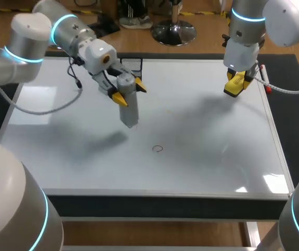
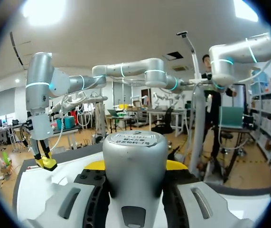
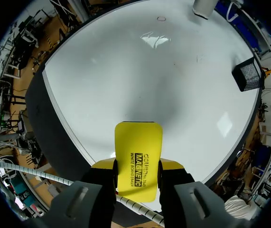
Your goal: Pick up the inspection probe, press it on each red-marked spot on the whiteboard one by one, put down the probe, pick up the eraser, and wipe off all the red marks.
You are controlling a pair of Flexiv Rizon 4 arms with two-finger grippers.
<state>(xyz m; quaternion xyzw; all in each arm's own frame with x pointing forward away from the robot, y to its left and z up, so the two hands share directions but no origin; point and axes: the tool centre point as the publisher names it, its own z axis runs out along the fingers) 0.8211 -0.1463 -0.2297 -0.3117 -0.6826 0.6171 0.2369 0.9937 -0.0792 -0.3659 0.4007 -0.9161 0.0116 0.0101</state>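
red mark [image 1: 158, 149]: small ring on the whiteboard [image 1: 217, 162], lower centre of head view. it's the only one i can call for sure. right wrist view hints at fainter specks ahead of that gripper, short of the ring, too small to tell.

probe [image 1: 129, 112]: up-left of the ring, centre-left of frame. long axis near upright, top leaning slightly left, tip down. its shadow lies apart from the tip, so i judge it's off the board.

left gripper [image 1: 129, 93]: clamped on the probe's upper body, a finger on each side. left arm is the nearer one. from the probe, the ring lies toward lower right of frame.

right gripper [image 1: 237, 79]: upper right of frame, pinching the yellow eraser [image 1: 233, 89] between its fingers. it's above the board, well apart from the ring.
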